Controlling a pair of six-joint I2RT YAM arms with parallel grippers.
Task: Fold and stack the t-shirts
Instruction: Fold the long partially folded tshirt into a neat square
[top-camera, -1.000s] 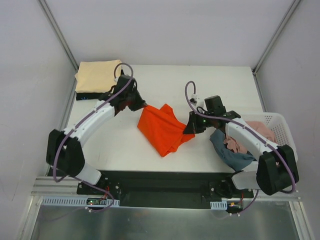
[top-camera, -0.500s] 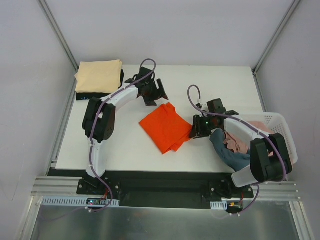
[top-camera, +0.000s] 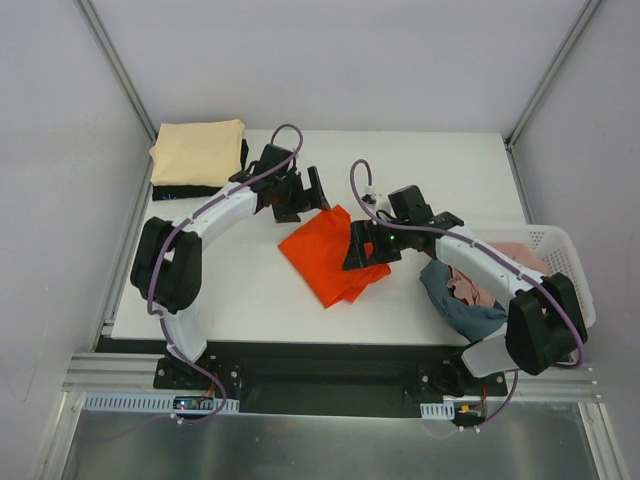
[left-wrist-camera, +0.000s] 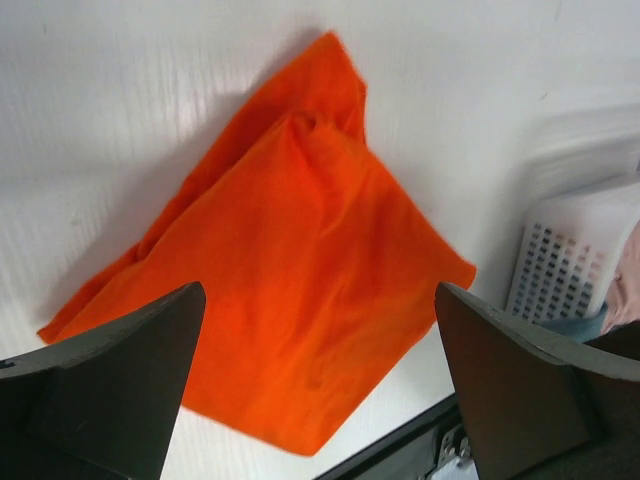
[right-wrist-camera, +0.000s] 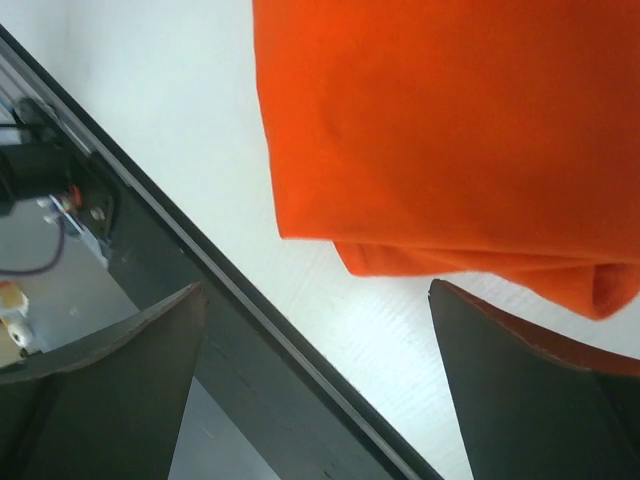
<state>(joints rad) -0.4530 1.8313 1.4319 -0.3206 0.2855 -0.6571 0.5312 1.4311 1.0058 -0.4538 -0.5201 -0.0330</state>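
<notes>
Flat white desk (top-camera: 240, 290) seen whole from above, behind arm bases. Wrist views aimed down, close in; crumpled orange-red cloth t-shirt (top-camera: 322, 262) shared by all three.

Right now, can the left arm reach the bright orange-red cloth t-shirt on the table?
Probably yes: the left gripper hangs open facing the orange-red t-shirt, nothing between them. The right gripper, also open, hovers at its opposite edge, so mind a clash.

Black t-shirt (top-camera: 176, 191) mostly hidden under the cream t-shirt (top-camera: 197, 150)
</notes>
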